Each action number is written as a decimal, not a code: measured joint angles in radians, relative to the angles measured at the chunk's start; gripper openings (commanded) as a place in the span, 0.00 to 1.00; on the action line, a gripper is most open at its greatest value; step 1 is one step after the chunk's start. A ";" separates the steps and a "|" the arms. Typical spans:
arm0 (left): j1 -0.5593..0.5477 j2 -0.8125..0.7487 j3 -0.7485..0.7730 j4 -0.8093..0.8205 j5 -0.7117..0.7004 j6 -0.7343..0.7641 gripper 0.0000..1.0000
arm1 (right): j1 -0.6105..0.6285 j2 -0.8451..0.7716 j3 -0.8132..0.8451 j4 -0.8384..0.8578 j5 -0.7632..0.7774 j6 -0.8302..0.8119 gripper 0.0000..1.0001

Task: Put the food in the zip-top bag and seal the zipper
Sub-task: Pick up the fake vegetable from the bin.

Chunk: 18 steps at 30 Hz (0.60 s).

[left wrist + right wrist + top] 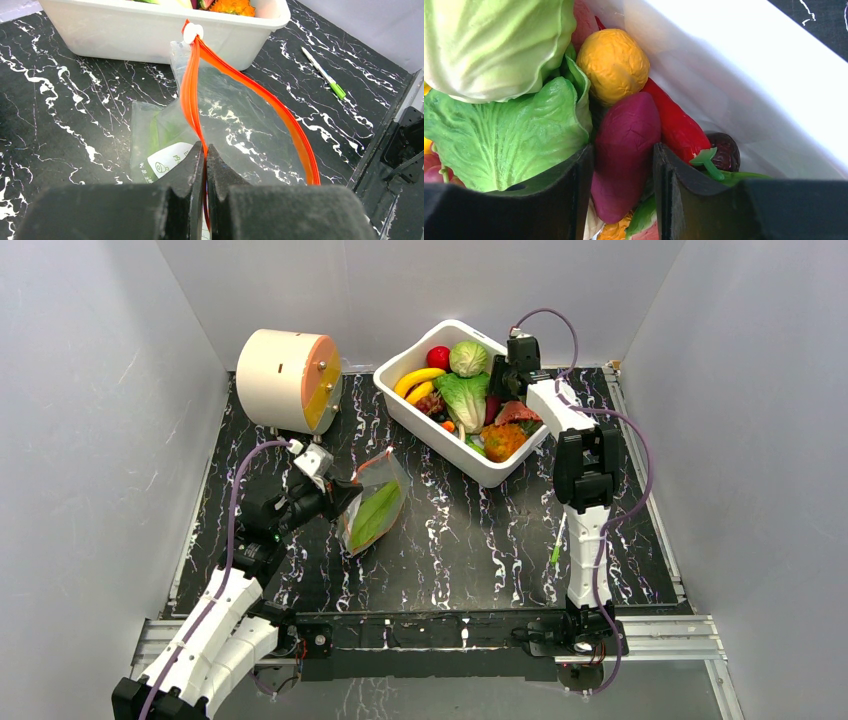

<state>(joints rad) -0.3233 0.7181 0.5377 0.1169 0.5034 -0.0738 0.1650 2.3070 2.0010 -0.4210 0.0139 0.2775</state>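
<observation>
Progress partway: bag (375,502), left of centre on the surface (460,550), holds one green leaf (374,515), its unsealed zipper (191,95) pinched by the left gripper (206,150); right gripper (623,150), in the far-edge tub (428,428), straddles a purple piece (626,130), clamping indeterminable; remaining food (468,358) unbagged.

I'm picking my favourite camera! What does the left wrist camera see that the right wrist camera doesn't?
Only the left wrist view: the left gripper pinching the orange zipper of the clear zip-top bag, plus a green pen on the black table. Only the right wrist view: the right gripper straddling a purple food piece, with a red chili, yellow ball and lettuce leaf close up. Both: the white tub.
</observation>
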 measured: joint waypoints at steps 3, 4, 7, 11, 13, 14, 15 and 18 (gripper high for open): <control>0.000 -0.001 0.000 -0.005 -0.004 0.004 0.00 | -0.002 0.000 -0.001 0.002 -0.006 0.006 0.32; 0.000 -0.002 0.000 -0.007 -0.005 0.005 0.00 | -0.002 0.000 -0.002 0.003 -0.007 0.007 0.31; 0.000 -0.002 0.000 -0.014 -0.012 0.010 0.00 | -0.003 -0.008 -0.017 0.014 -0.010 0.012 0.29; 0.000 -0.008 0.000 -0.021 -0.028 0.012 0.00 | -0.003 -0.044 -0.065 0.027 -0.010 0.016 0.29; 0.000 -0.013 0.000 -0.021 -0.038 0.013 0.00 | -0.003 -0.070 -0.090 0.028 -0.005 0.021 0.29; 0.000 -0.015 0.000 -0.021 -0.043 0.014 0.00 | -0.003 -0.086 -0.103 0.030 -0.002 0.024 0.28; 0.000 -0.015 0.000 -0.021 -0.047 0.014 0.00 | -0.003 -0.104 -0.117 0.032 0.003 0.030 0.28; 0.000 -0.016 0.000 -0.028 -0.063 0.015 0.00 | -0.003 -0.173 -0.171 0.037 0.014 0.044 0.28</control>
<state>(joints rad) -0.3233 0.7025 0.5377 0.0887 0.4404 -0.0589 0.1623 2.1342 1.8301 -0.3843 0.0280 0.3218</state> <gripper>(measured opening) 0.008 0.401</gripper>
